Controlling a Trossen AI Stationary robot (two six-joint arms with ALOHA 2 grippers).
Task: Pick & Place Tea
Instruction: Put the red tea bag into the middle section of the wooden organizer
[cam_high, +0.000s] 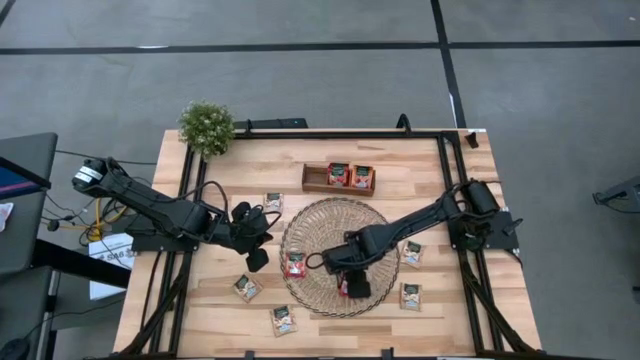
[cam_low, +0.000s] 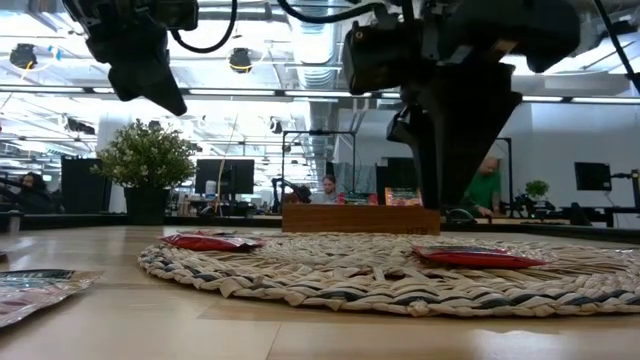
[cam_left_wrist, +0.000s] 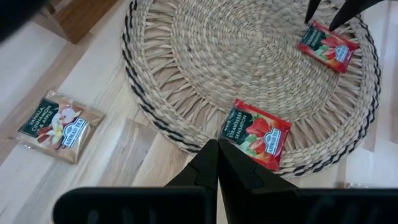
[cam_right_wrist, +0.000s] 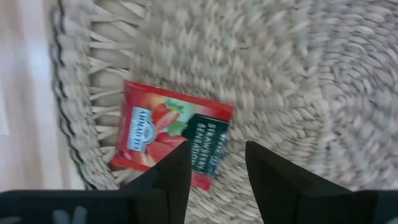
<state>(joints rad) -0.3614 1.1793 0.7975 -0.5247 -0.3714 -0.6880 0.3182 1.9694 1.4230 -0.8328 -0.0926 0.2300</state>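
Over the woven straw mat (cam_high: 335, 256), high view: right gripper (cam_high: 355, 287) above a red strawberry tea sachet (cam_high: 345, 285). Left wrist view: left gripper (cam_left_wrist: 217, 163) pinched closed, empty, second red sachet (cam_left_wrist: 255, 133) on mat. Right wrist view: fingers (cam_right_wrist: 177, 171) apart, sachet lying flat, unheld.

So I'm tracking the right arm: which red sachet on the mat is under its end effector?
The red sachet near the mat's front edge; the other red sachet lies at its left rim.
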